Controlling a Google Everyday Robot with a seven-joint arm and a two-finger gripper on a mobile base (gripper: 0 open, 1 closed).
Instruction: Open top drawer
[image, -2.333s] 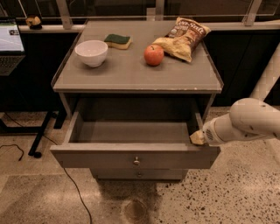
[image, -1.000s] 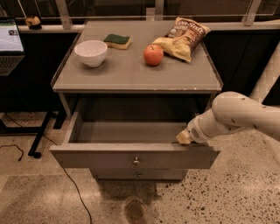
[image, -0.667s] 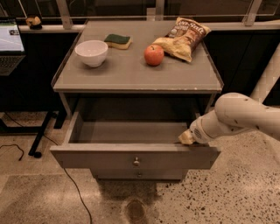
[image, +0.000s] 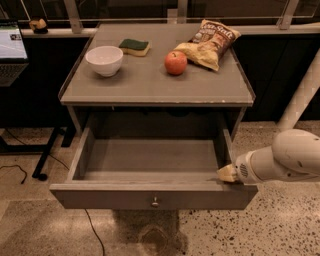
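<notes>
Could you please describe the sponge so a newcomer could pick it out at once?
Start at the grey cabinet top, above the open top drawer where the claw sits at the front right corner. Just behind the white bowl lies the sponge: the only flat, rectangular item there, green on top and yellow beneath.

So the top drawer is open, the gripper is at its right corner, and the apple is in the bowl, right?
No. The camera view shows the apple on the tabletop, apart from the white bowl. The top drawer is open, with the gripper at its front right corner.
</notes>
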